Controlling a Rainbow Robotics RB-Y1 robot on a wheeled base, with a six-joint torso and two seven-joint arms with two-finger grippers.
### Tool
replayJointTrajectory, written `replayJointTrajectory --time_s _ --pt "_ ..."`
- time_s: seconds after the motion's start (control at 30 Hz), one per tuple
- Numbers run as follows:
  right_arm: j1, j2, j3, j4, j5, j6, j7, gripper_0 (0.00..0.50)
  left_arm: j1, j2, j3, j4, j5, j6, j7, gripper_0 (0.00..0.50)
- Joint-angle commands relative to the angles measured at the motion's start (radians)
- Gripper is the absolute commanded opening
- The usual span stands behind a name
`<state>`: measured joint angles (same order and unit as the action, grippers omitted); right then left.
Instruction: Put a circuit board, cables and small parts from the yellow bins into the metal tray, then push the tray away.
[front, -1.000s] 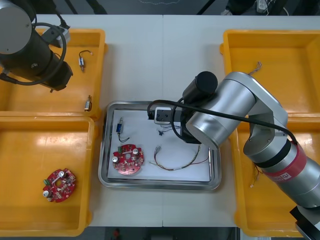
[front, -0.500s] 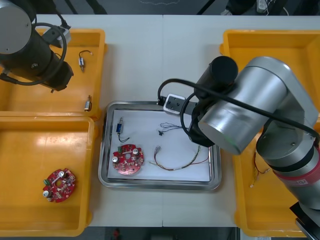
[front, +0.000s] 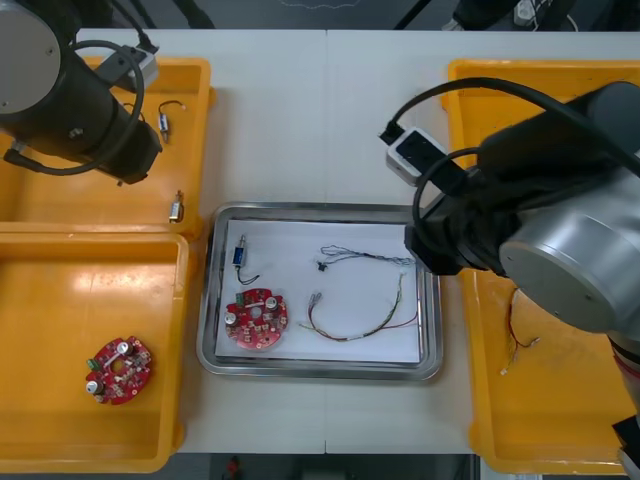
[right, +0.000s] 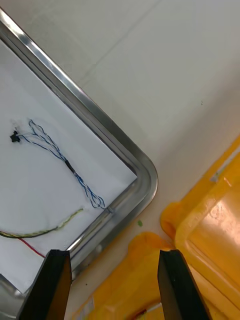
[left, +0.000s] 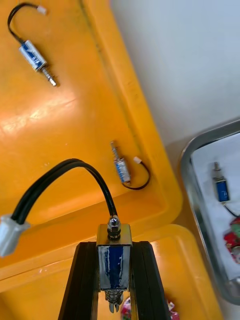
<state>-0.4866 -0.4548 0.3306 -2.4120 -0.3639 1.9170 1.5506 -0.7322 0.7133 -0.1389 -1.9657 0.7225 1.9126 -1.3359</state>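
Progress looks well past halfway. From the front, you can see the tray (front: 432, 335) already holding a circuit board (front: 256, 320), a small metal part (front: 240, 255), a blue and white cable (front: 365, 258) and a red and yellow cable (front: 360, 322). It sits between the bins, so I judge the push is not yet done. A spare board (front: 118, 368) lies in the near left bin (front: 40, 300), two loose parts (front: 163, 122) in the far left bin (front: 195, 100), and a thin cable (front: 520, 340) in the near right bin (front: 490, 420). At the right wrist, your right gripper (right: 115, 287) hangs with fingers apart and empty over the tray's corner, beside a bin rim. At the left wrist, your left gripper (left: 114, 280) is clamped on a blue-bodied part (left: 114, 252) above the far left bin, so one more delivery seems due.
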Motion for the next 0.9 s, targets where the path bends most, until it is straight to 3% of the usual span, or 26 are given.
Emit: replayJointTrajectory --time_s 0.03,0.37,0.47,0.77,0.9 --pt "0.092 -0.111 -0.088 -0.082 -0.053 0.003 -0.147 0.500 0.002 -0.029 -0.024 -0.101 0.017 0.007 0.236 0.002" --pt "0.211 -0.194 -0.312 -0.096 -0.245 0.003 -0.339 0.500 -0.021 -0.045 -0.202 -0.163 -0.006 0.007 0.429 0.002" --pt "0.241 -0.206 -0.370 -0.094 -0.290 0.003 -0.368 0.500 -0.033 -0.049 -0.266 -0.154 -0.015 -0.036 0.483 0.001" --pt "0.330 -0.225 -0.508 -0.087 -0.305 0.003 -0.377 0.500 -0.039 -0.063 -0.429 -0.113 -0.078 -0.191 0.607 0.002" --pt "0.350 -0.232 -0.573 -0.039 -0.351 0.003 -0.376 0.500 -0.042 -0.078 -0.495 -0.062 -0.120 -0.265 0.627 0.002"
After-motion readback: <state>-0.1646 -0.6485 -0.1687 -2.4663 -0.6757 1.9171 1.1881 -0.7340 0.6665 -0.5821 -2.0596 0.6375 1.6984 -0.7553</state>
